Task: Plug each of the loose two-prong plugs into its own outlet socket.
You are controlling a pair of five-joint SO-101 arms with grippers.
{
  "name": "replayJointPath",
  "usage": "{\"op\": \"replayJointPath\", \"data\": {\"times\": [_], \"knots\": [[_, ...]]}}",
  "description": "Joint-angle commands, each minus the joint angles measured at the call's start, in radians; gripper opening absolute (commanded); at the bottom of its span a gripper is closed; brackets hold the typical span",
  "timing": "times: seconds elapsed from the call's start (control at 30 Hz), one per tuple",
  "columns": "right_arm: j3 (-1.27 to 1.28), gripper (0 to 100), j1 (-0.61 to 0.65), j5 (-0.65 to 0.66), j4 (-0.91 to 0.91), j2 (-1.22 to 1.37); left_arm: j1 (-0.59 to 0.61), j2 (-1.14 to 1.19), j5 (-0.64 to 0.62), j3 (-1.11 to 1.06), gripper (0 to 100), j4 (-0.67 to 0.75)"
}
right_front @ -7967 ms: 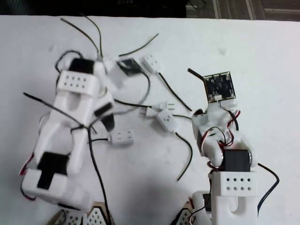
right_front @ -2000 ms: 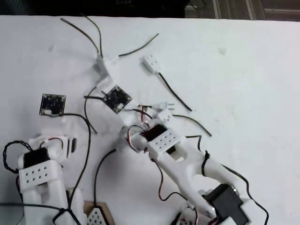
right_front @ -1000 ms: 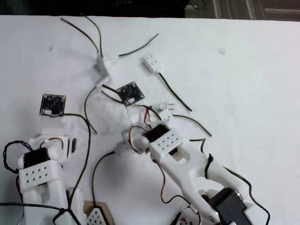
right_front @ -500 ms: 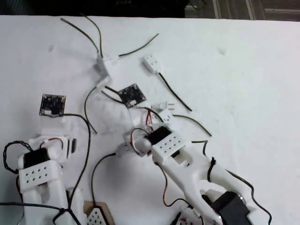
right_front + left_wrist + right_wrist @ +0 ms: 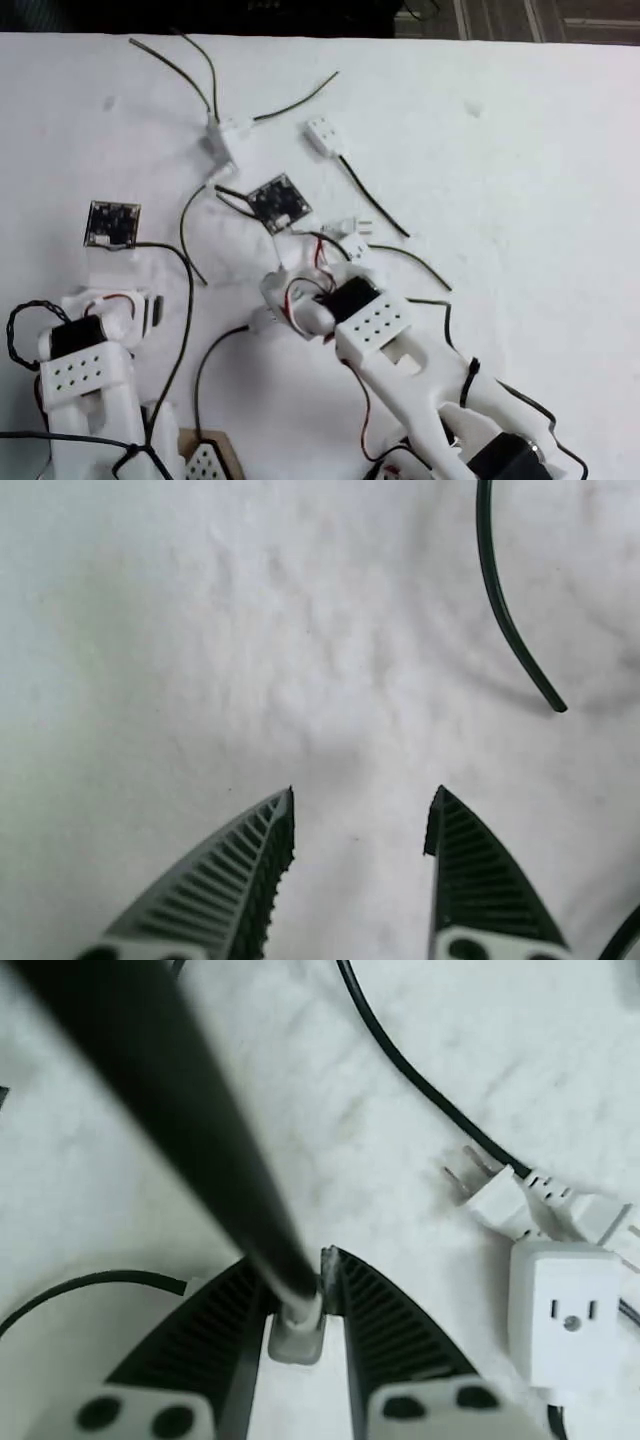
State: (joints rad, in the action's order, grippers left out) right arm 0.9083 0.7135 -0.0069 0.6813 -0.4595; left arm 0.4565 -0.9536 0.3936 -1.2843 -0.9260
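Grips a black cord's pale moulded end (image 5: pixel 295 1335) in the clenched right claw (image 5: pixel 296 1278), near the white square outlet socket block (image 5: pixel 565 1310) — likely to aim prongs. Leaves the white two-prong plug (image 5: pixel 495 1200) loose beside that block; holds the left claw (image 5: pixel 360 798) released.

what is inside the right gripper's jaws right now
A small pale piece sits clamped between the right gripper's fingers, with a thick black cord running out of it. Its underside, and any prongs it may have, are covered by the fingers.
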Motion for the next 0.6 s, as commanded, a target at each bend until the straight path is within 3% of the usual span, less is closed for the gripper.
{"op": "replayJointPath", "data": {"times": [0.0,0.57], "knots": [[0.017,1.8,-0.008,0.011,-0.001,-0.039,0.005,-0.024,0.011,0.005,22,0.012],[0.103,1.8,-0.016,0.006,-0.122,-0.031,0.005,-0.024,0.011,0.003,22,0.012]]}}
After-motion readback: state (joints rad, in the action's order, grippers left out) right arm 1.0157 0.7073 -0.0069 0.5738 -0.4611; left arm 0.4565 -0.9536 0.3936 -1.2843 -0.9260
